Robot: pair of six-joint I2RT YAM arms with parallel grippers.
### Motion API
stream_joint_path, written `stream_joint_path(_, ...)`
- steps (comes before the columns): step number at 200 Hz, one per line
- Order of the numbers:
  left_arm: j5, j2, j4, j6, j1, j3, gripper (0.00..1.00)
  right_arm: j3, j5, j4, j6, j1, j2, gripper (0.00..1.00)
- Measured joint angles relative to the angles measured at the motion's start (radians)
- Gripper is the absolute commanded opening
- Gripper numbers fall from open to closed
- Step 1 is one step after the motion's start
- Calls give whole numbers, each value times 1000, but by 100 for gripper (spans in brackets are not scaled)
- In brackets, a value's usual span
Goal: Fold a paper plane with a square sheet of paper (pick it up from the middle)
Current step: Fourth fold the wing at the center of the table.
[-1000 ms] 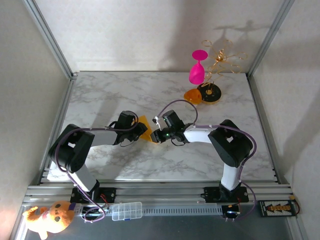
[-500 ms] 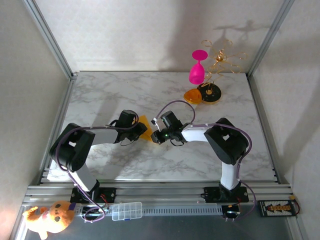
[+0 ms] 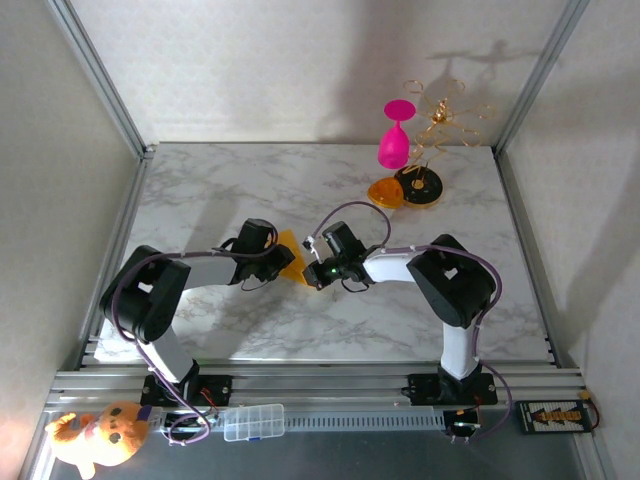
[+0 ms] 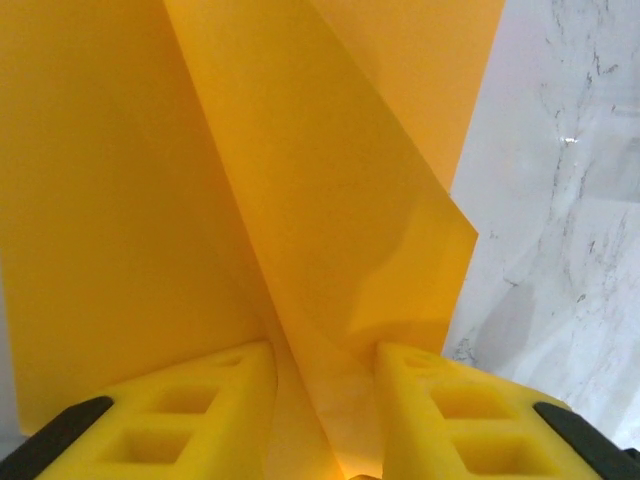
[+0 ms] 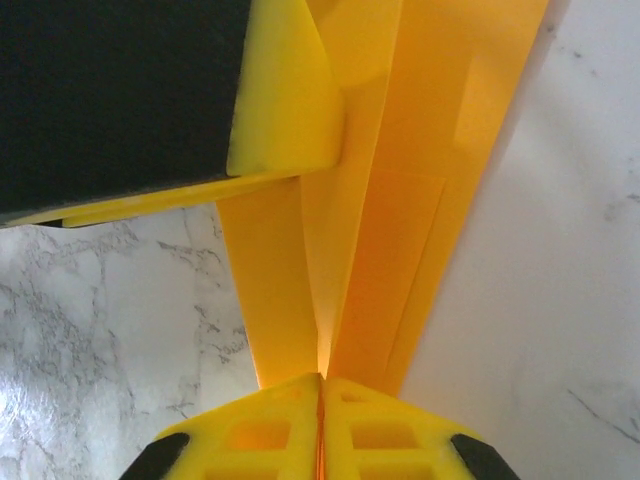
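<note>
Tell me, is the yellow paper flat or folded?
Folded. The yellow paper shows long creases and overlapping layers, and the right gripper is shut on a fold.

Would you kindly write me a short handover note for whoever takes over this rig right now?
Left tool: open, with fingers on either side of a raised fold of the yellow-orange paper, not pinching it.
Right tool: shut on the paper's centre crease.
Paper: near the middle of the table, between the two tools, which face each other.
Done: lengthwise creases and overlapping layers are in.
Left: the remaining folds. The shape is not clearly a finished plane.
</note>
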Motion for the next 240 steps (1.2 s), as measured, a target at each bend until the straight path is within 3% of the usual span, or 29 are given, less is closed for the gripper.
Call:
stream_joint_path(101,-4,-64,-56,38,6,19,37,0,-134,36,63,-48,32,4)
stream_joint_path(148,0,-215,58,41,43,-70,26,-23,-171,85,108,-66,35,4)
stream_joint_path(196,47,-159,155,31,45,-138,20,-32,-206,108,132,-79,40,6)
stream_joint_path(240,69,-82,192,28,45,-138,29,-34,-212,111,135,-81,40,7)
